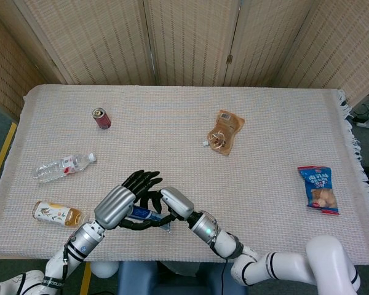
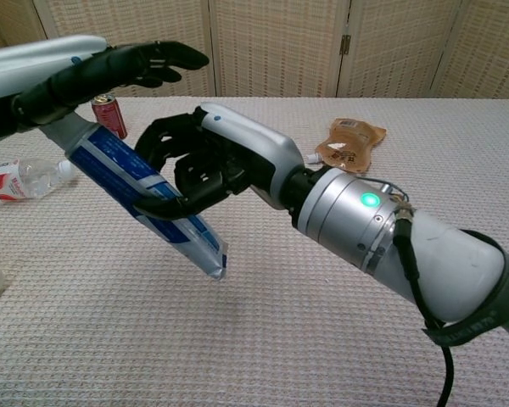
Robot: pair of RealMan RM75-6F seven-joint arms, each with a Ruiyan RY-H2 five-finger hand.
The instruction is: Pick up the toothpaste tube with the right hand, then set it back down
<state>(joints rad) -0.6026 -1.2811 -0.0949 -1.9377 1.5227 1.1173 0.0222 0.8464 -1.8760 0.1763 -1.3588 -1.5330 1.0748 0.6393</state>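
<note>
Bright, even light; soft shadows, sharp focus.

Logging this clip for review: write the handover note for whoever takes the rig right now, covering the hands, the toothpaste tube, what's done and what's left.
Right hand: holds the toothpaste tube tilted above the table, cap end up-left.
Left hand: fingers extended, hovering over the tube's cap end; contact unclear.
Done: tube picked up.
Left: set it back down and release.
</note>
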